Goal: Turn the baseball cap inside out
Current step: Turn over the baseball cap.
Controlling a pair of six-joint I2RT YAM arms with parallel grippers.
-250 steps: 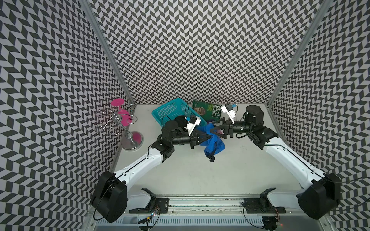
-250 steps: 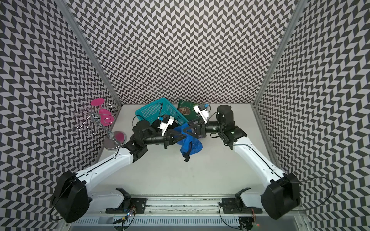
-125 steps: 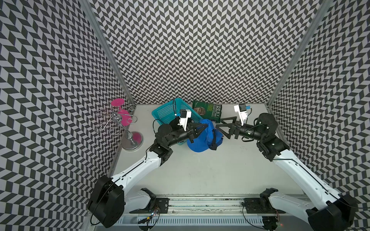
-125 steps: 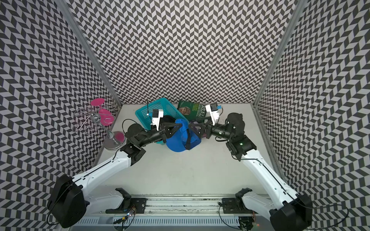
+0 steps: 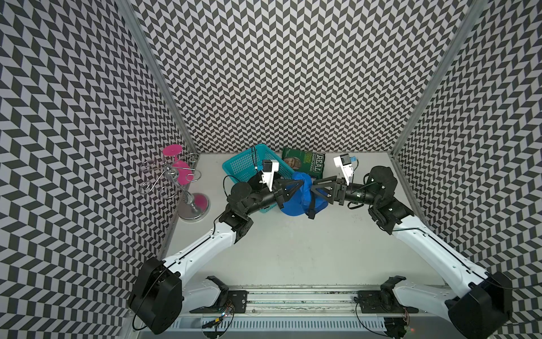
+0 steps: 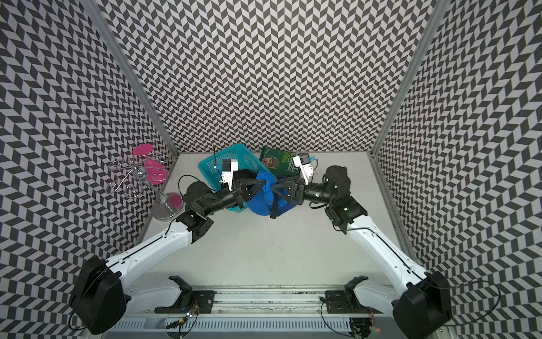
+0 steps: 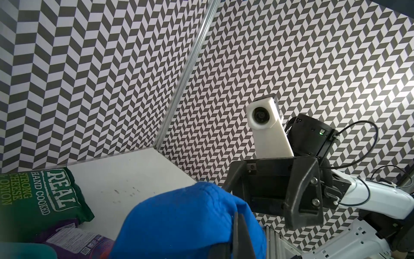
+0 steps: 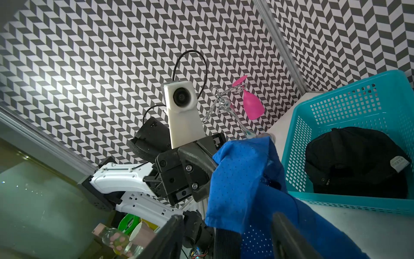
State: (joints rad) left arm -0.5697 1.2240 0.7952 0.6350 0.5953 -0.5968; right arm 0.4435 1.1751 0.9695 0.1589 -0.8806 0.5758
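Subject of inspection: blue baseball cap (image 5: pixel 297 195), hanging bunched between the two arms at mid-table, just in front of the basket's near corner. We find no logo or lettering on the cloth that shows; the right wrist view shows it finely perforated. A black strap (image 5: pixel 311 209) dangles from its underside. Whether the cap's lowest edge touches the table (image 5: pixel 293 252) we cannot tell.

Left gripper (image 5: pixel 301 184): jaws closed tight on a fold of the cap. Right gripper (image 8: pixel 224 226): jaws standing apart, with cloth and strap lying between them and neither finger seen pressing on either.

Legible writing: the green crisp bag (image 7: pixel 33 201) behind the cap reads "REAL HAND COOKED" and "STRONG CHEESE & ONION". A purple packet (image 7: pixel 74 240) against it carries a white label, too small for us to read.

Surroundings: a teal basket (image 5: pixel 242 164) sits behind the left gripper and holds a black cap (image 8: pixel 354 161) with a white tag we cannot read. A wire stand (image 5: pixel 192 205) hung with pink glasses (image 5: pixel 180 173) stands by the left wall, well apart from the blue cap.

Clearance: patterned walls (image 5: pixel 278 73) close three sides. Basket and bag crowd the back edge. Bare tabletop runs from the cap to the front rail (image 5: pixel 293 296).
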